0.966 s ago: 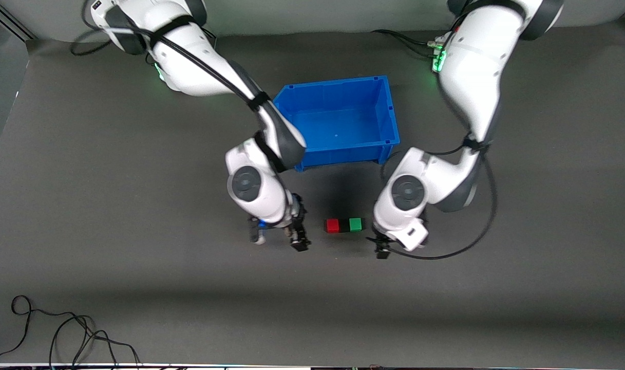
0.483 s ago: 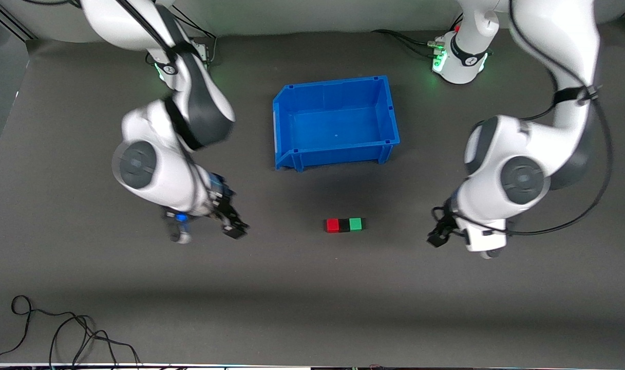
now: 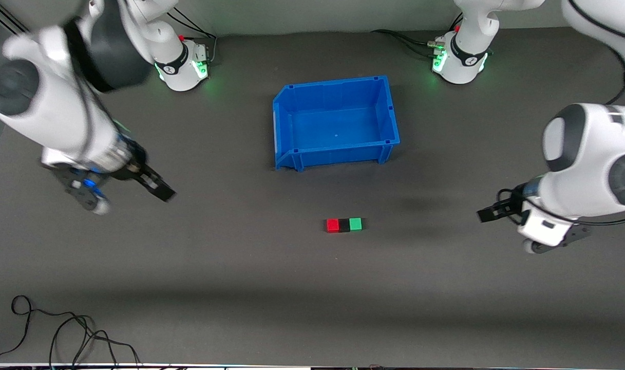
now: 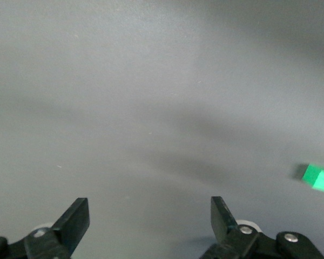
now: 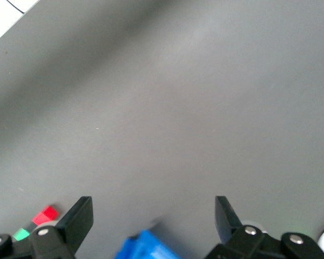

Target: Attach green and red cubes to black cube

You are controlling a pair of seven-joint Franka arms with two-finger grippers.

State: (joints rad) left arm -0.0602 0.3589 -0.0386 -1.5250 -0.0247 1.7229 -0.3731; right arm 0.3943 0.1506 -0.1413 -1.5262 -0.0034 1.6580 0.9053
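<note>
Both arms had swung away from the middle of the surface [image 3: 271,288] toward their own ends, leaving the three cubes joined in a row: the red cube [image 3: 333,225] touching the black cube [image 3: 344,225], the green cube [image 3: 355,224] touching its other face. They sat nearer the front camera than the blue bin [image 3: 384,110], which looked empty. By that, the attaching appeared done and the arms were retreating. The right end effector [image 3: 155,187] hung over bare surface at the right arm's end, fingers spread and holding nothing. The left end effector [image 3: 489,211] hung over the left arm's end, likewise spread and empty.
</note>
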